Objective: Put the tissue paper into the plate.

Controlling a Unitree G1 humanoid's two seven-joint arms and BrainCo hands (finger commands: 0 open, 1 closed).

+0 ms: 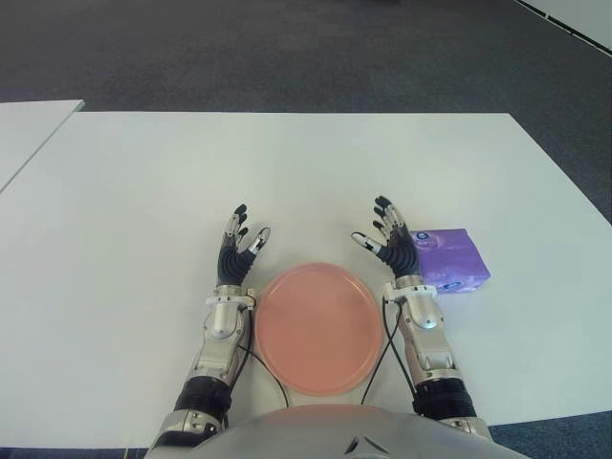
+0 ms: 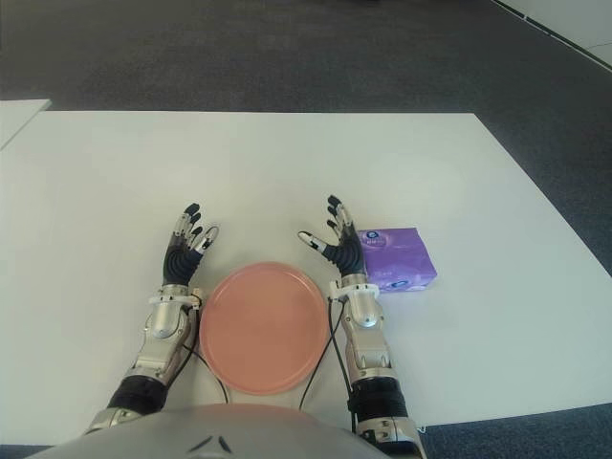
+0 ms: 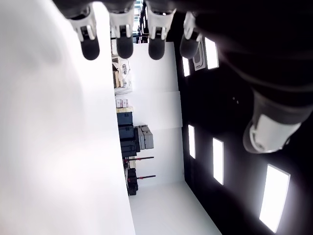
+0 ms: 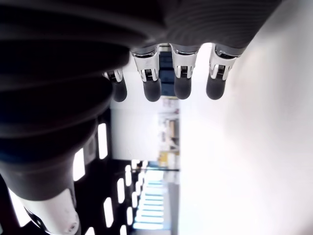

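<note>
A purple pack of tissue paper [image 1: 449, 258] lies on the white table [image 1: 287, 182], just right of my right hand [image 1: 387, 234]. That hand is open, fingers spread, and holds nothing; its wrist view shows straight fingers [image 4: 151, 83] with nothing in them. A round pink plate [image 1: 316, 327] sits near the table's front edge between my two forearms, with nothing on it. My left hand [image 1: 239, 241] shows to the plate's left, open and holding nothing, its fingers [image 3: 124, 41] extended in the wrist view.
A second white table [image 1: 29, 129] stands at the far left, apart by a narrow gap. Dark carpet [image 1: 287, 57] lies beyond the table's far edge. The table's right edge runs well away from the tissue pack.
</note>
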